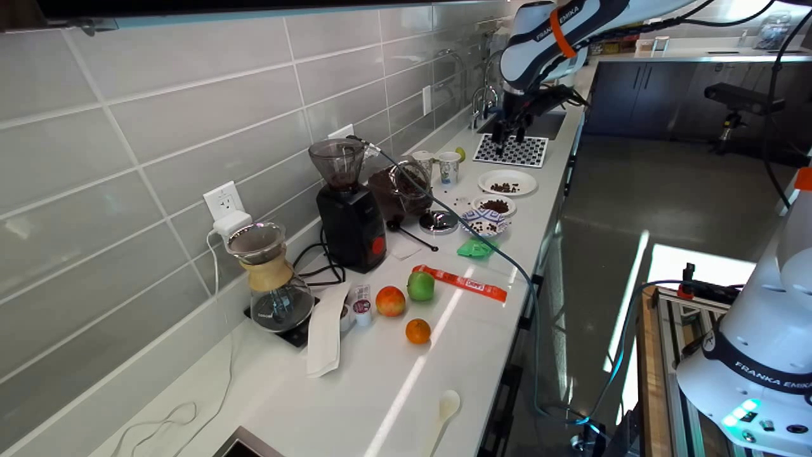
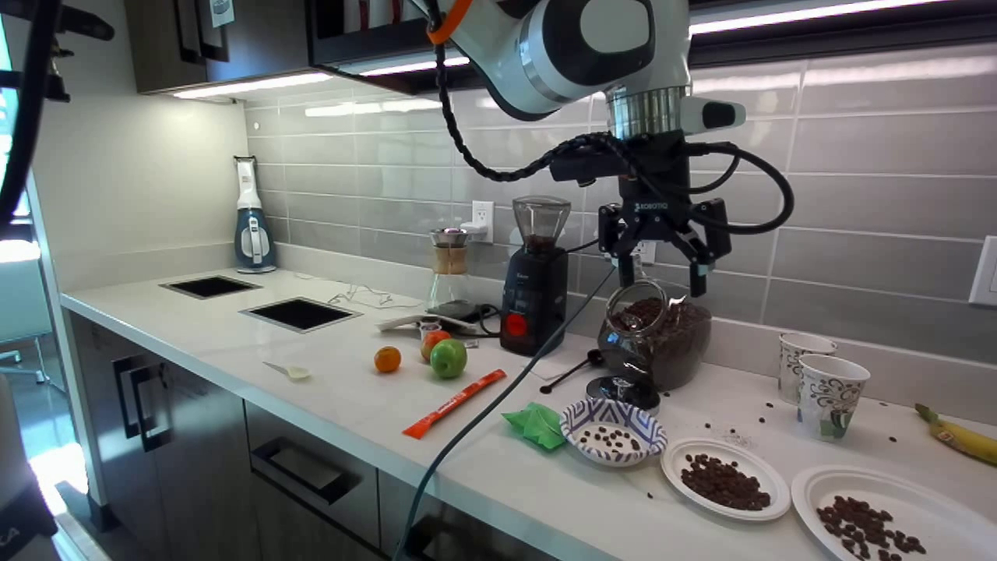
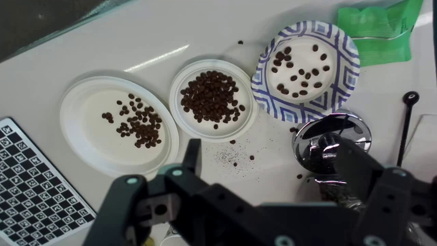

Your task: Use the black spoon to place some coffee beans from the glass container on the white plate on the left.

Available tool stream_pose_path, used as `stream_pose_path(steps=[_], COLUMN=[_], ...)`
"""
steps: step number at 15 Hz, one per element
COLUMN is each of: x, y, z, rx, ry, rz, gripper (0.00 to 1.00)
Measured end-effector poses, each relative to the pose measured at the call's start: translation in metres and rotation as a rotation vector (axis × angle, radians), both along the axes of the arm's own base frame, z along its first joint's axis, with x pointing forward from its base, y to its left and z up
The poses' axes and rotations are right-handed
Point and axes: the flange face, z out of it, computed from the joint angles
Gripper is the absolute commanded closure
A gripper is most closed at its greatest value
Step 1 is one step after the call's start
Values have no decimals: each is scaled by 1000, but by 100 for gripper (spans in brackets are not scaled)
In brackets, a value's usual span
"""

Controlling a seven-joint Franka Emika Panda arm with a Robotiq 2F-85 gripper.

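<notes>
My gripper (image 2: 662,276) hangs above the counter with its fingers wide apart and nothing between them (image 3: 273,157). In an exterior view it appears over the mouth side of the glass container (image 2: 678,343), which lies tilted and full of dark coffee beans. The wrist view shows only part of the container (image 3: 336,193) behind a finger. The black spoon (image 3: 408,126) lies on the counter beside the container, also seen in both exterior views (image 1: 413,236) (image 2: 572,371). An oval white plate (image 3: 92,143) and a small round white plate (image 3: 213,134) each hold beans.
A patterned bowl (image 3: 346,65) with a few beans touches the round plate. A chrome lid (image 3: 356,124) lies by the container. Paper cups (image 2: 829,389), a grinder (image 2: 537,292), a green packet (image 2: 537,425) and a checkered board (image 3: 37,191) stand around. A cable (image 2: 498,403) crosses the counter.
</notes>
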Motion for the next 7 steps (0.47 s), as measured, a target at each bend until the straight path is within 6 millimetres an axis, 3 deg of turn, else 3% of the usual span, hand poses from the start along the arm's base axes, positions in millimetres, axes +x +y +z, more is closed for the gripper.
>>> stream_pose_path(steps=[7], x=[2], y=[-7], z=[-13], rx=[1], ry=[10], rz=[210], gripper=[0])
